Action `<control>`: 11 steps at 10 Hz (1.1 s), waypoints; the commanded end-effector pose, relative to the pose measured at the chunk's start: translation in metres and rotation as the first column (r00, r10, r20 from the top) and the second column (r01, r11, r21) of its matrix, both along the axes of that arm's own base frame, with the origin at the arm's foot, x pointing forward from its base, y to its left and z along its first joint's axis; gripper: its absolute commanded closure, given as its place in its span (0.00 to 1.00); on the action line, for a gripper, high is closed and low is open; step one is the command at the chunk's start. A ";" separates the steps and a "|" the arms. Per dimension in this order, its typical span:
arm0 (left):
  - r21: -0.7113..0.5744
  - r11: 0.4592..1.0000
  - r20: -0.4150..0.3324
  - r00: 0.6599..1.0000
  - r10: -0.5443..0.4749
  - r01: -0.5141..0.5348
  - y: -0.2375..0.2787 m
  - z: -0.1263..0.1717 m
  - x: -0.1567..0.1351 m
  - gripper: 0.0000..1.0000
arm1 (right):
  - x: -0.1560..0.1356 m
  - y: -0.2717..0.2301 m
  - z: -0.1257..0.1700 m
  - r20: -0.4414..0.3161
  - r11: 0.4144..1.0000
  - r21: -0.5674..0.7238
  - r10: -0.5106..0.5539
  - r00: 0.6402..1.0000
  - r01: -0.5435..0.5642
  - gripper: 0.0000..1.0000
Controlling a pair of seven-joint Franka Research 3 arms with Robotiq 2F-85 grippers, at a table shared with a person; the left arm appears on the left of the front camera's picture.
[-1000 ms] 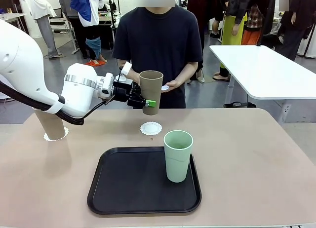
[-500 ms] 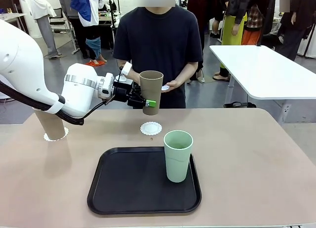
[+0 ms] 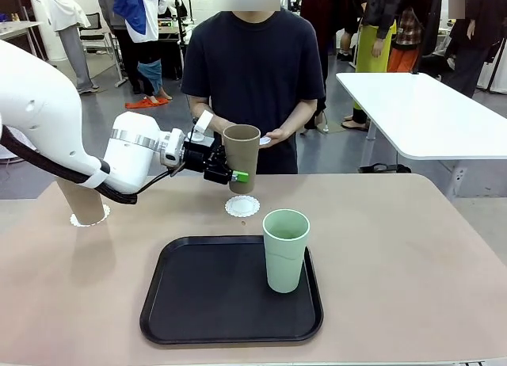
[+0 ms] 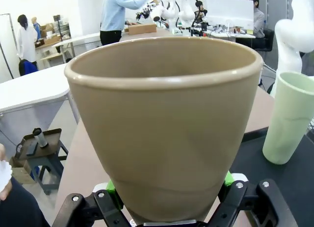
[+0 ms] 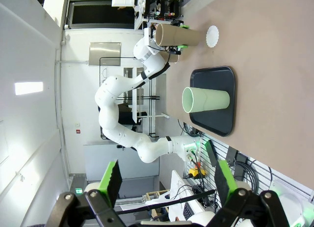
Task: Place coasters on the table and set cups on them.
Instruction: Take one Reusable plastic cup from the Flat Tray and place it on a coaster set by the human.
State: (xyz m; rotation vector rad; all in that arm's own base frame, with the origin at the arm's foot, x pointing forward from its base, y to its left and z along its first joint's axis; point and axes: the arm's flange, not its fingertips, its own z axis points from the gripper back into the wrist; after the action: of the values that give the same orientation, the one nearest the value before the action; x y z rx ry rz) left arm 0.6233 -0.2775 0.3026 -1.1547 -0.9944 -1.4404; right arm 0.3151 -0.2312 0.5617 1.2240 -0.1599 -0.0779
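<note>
Cup [image 3: 242, 148] in left fingers [image 3: 240, 176] hangs just clear above coaster [image 3: 242, 206].

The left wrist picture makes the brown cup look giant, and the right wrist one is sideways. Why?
Left wrist view: the wide-angle camera sits close behind the tan cup in the left pincer, so it looks huge. Right wrist view: the camera is rolled, tipping the table on end.

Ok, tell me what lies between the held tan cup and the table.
One white coaster, flat on the table beneath the tan cup, seen in the front view.
</note>
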 end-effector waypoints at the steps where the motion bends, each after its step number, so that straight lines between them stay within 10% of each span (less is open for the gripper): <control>1: 0.011 1.000 0.024 0.999 -0.025 0.025 -0.007 -0.008 0.013 0.17 | 0.000 0.000 -0.001 0.014 1.000 0.002 0.000 1.000 0.000 0.00; 11: 0.050 0.999 -0.042 0.999 0.008 -0.006 -0.012 -0.043 0.023 0.17 | 0.000 0.000 -0.001 0.014 1.000 0.002 0.000 1.000 0.000 0.00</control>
State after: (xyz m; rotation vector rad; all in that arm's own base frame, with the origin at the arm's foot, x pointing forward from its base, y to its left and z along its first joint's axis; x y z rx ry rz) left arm 0.6370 -0.2877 0.2574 -1.1514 -0.9467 -1.4214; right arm 0.3151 -0.2312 0.5617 1.2240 -0.1599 -0.0780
